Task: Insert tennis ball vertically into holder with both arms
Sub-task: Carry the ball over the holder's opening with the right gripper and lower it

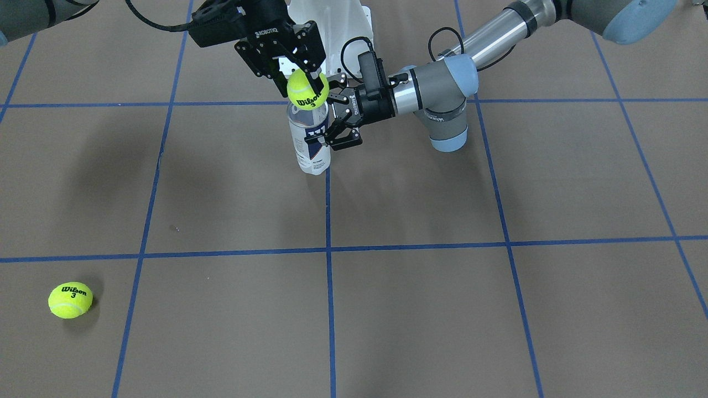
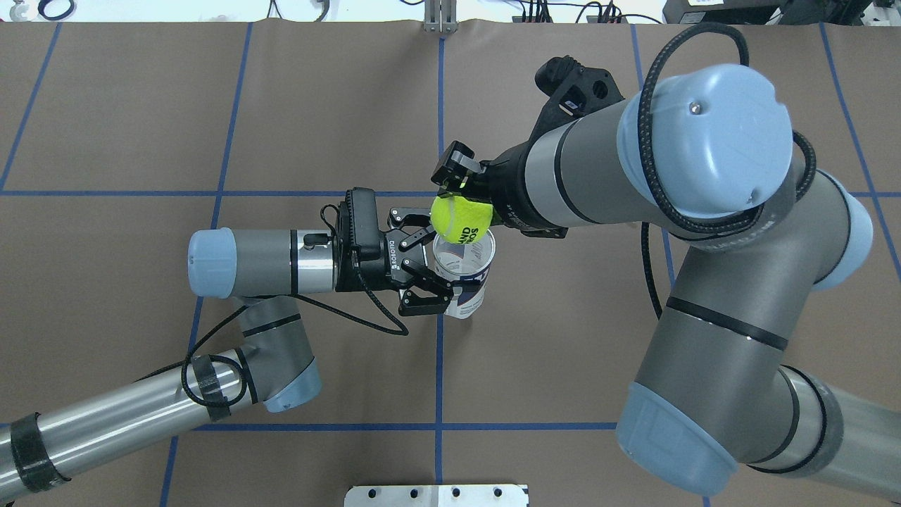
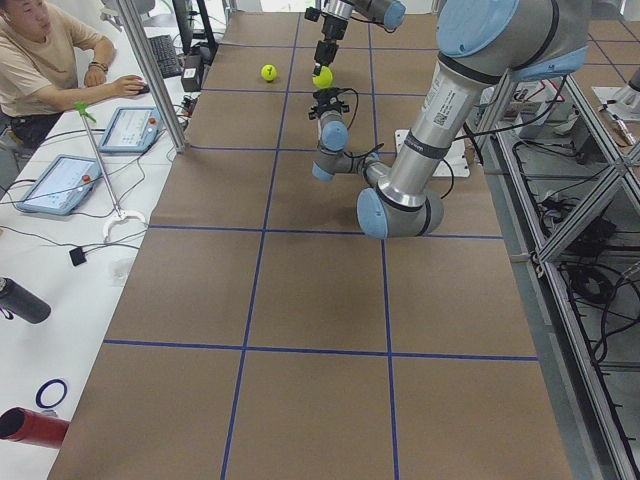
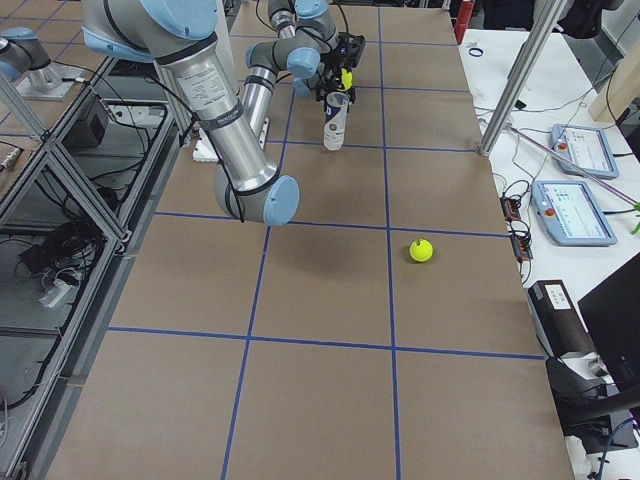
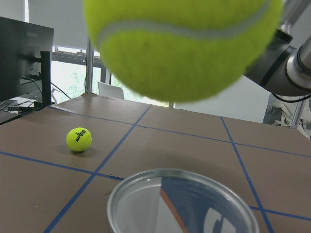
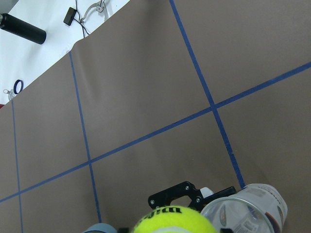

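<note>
The holder (image 1: pixel 311 141), a clear can with a white and navy label, is held upright above the brown table (image 1: pixel 420 309). My left gripper (image 1: pixel 333 119) comes in level from the side and is shut on the holder's upper half; it also shows from overhead (image 2: pixel 431 271). My right gripper (image 1: pixel 307 83) is shut on a yellow-green tennis ball (image 1: pixel 307 88) and holds it just above the holder's open rim. From overhead the ball (image 2: pixel 461 218) overlaps the far edge of the holder's mouth (image 2: pixel 468 271). In the left wrist view the ball (image 5: pixel 180 43) hangs over the rim (image 5: pixel 182 204).
A second tennis ball (image 1: pixel 70 300) lies on the table far from the holder, towards the operators' side; it also shows in the left wrist view (image 5: pixel 79 139). The white metal base (image 1: pixel 332 22) stands between the arms. Blue tape lines cross the table.
</note>
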{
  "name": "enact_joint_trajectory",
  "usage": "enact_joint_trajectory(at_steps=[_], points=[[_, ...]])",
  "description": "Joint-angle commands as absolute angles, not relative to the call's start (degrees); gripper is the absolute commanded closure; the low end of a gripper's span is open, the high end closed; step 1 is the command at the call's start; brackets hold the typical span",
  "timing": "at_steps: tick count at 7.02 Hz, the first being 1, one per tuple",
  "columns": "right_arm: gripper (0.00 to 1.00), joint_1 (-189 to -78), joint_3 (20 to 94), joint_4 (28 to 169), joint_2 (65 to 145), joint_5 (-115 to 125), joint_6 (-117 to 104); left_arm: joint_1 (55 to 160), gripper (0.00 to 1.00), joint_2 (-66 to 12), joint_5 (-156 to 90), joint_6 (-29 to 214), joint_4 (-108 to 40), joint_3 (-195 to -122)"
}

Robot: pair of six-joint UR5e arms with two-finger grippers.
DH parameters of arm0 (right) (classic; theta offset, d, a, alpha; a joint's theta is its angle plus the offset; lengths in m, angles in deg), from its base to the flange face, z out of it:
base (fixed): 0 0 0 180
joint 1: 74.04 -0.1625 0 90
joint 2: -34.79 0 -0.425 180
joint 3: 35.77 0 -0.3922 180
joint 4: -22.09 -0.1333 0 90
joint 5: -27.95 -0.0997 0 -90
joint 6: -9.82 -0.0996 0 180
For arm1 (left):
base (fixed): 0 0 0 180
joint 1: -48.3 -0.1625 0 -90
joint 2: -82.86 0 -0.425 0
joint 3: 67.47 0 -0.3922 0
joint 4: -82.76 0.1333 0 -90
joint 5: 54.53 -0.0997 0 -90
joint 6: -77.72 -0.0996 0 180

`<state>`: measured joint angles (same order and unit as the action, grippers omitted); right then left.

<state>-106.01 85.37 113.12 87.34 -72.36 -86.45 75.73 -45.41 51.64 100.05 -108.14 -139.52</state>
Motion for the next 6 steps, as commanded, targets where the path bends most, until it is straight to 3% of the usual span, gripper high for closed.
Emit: enact_joint_trajectory(at_steps=[1, 6], points=[[1.0, -105.68, 85.34, 113.93, 87.53, -72.07, -86.24, 75.98, 0.17, -45.2, 51.65, 99.96, -108.14, -139.45], [1.0, -105.5, 85.34, 114.73, 87.44, -71.98, -86.24, 75.99, 0.17, -44.4, 51.65, 99.52, -108.23, -138.57]])
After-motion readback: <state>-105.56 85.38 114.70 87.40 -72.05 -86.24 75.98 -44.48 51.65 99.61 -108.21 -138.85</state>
